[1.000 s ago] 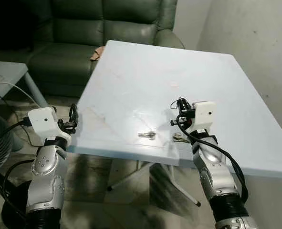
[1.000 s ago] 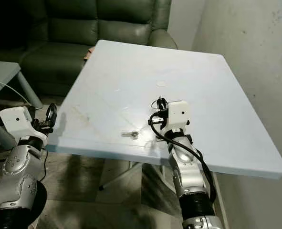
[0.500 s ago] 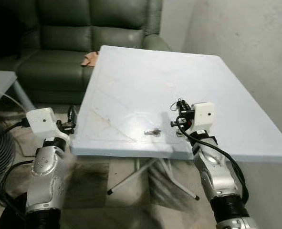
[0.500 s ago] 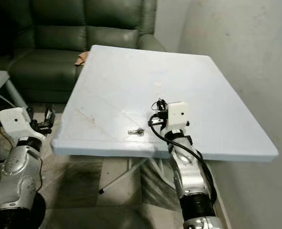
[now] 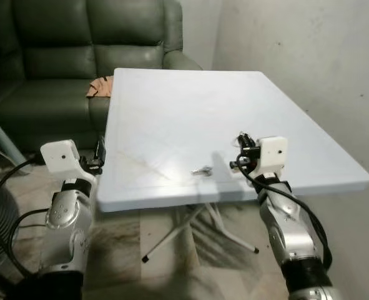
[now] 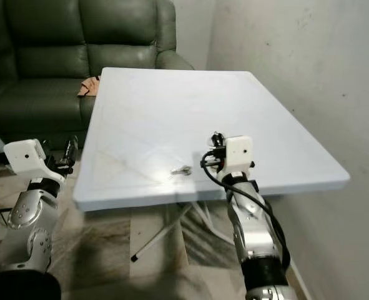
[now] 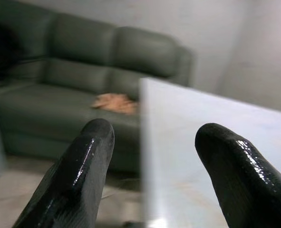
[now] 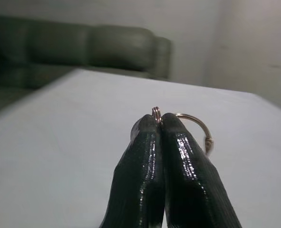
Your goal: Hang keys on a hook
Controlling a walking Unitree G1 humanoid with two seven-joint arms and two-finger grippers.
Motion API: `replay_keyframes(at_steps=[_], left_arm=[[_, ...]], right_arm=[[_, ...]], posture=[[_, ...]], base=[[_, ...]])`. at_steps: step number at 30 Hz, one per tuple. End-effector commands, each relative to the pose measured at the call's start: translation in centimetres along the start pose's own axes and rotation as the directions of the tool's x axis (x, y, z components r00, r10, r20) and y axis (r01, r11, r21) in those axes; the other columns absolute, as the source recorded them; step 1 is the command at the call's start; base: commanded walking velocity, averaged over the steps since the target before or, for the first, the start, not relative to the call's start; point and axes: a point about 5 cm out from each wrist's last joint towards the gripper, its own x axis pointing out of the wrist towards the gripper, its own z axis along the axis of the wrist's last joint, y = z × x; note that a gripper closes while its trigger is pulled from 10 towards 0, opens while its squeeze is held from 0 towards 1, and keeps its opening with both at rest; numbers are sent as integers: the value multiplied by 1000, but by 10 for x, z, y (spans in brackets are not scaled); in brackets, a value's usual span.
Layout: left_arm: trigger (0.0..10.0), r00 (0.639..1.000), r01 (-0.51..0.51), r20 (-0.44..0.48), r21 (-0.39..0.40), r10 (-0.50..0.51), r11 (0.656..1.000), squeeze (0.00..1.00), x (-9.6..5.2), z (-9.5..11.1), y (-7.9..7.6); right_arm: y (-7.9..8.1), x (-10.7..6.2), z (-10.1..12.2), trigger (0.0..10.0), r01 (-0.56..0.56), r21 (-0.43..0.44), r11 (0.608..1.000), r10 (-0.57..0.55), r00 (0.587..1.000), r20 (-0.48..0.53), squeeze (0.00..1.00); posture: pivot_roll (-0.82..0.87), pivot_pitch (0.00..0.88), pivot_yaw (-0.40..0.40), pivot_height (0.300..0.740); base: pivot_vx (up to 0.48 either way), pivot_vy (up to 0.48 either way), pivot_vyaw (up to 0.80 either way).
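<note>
your right gripper point(image 8: 160, 124) is pinched on the key ring point(image 8: 193, 124), frame centre, above the white table point(image 5: 172, 106). a loose key point(image 5: 202, 169) lies left of it. left gripper point(image 7: 150, 137) spread.

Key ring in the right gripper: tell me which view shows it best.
The right wrist view: the key ring shows sharp and close, pinched between the shut fingers of the right gripper above the table. In the eye views the right gripper is small and dark over the table's near edge, and the ring cannot be made out.
</note>
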Motion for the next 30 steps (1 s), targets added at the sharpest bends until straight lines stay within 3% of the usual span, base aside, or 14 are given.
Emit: replay_keyframes(at_steps=[1,5,30], left_arm=[[10000,1000,19,15,-15,-19,1000,0,2,2,-9],[10000,1000,10,27,-13,-10,1000,0,3,4,-9],[10000,1000,18,17,-24,-18,1000,0,4,4,-11]], right_arm=[[-8,2,6,10000,14,-18,1000,-14,1000,15,0],[-8,2,5,10000,13,-20,1000,-13,1000,3,0],[-9,2,3,10000,23,-26,999,-24,1000,-20,0]], posture=[[-77,0,-39,740],[-77,0,-40,740],[-81,0,-35,740]], base=[[0,0,0],[0,0,0],[0,0,-792]])
